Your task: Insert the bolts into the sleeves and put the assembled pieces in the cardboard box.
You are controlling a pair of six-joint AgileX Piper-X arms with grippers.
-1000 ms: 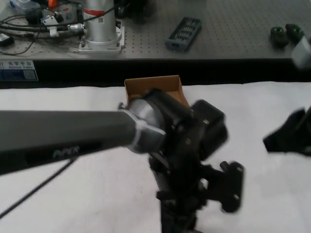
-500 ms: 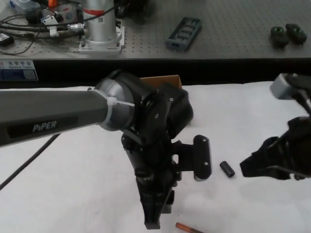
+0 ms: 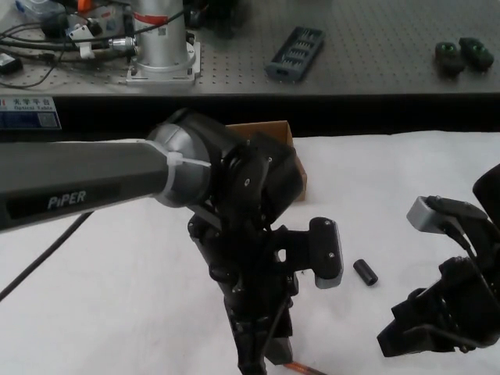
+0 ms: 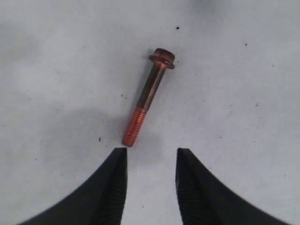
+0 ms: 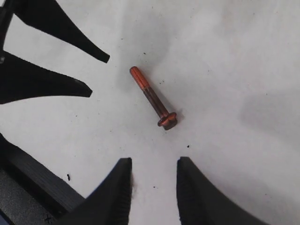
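Note:
A copper bolt (image 4: pixel 150 96) lies flat on the white cloth, with its threaded end toward my left gripper (image 4: pixel 151 152). That gripper is open, and its fingertips stand just short of the bolt. The same bolt (image 5: pixel 153 98) has its head toward my right gripper (image 5: pixel 153 161), which is also open and holds nothing. The left gripper's fingers (image 5: pixel 51 82) show across the bolt in the right wrist view. In the high view the bolt (image 3: pixel 297 367) is at the near edge. A black sleeve (image 3: pixel 365 272) lies between the two arms. The cardboard box (image 3: pixel 269 131) is partly hidden behind the left arm (image 3: pixel 234 187).
The white cloth (image 3: pixel 391 180) covers the bench out to a dark back edge. Behind it, a perforated table carries a metal post (image 3: pixel 160 35), cables, a dark rack (image 3: pixel 295 53) and two green-black knobs (image 3: pixel 461 55). The right arm (image 3: pixel 449 305) fills the near right corner.
The right arm has come nearer and lower, toward the bolt. The left arm swung left, then settled with its gripper pointing down by the bolt, which uncovered the sleeve.

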